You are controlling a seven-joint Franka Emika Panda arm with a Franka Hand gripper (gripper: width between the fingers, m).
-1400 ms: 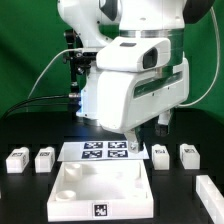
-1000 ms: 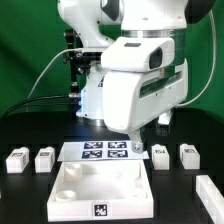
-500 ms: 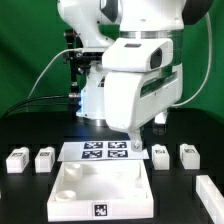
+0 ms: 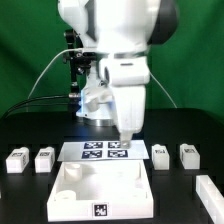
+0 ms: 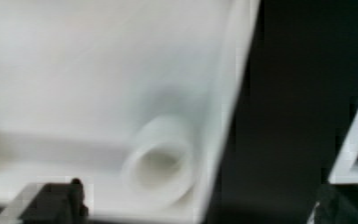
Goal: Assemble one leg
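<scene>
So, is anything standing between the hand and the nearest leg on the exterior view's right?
Nothing visible. The hand hangs above the white panel at its far corner, and the leg stands just to the exterior view's right of it, with only bare black table between them.

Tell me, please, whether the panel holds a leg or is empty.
Empty: in the exterior view the panel shows only bare white inside, and the socket seen in the wrist view has nothing in it.
</scene>
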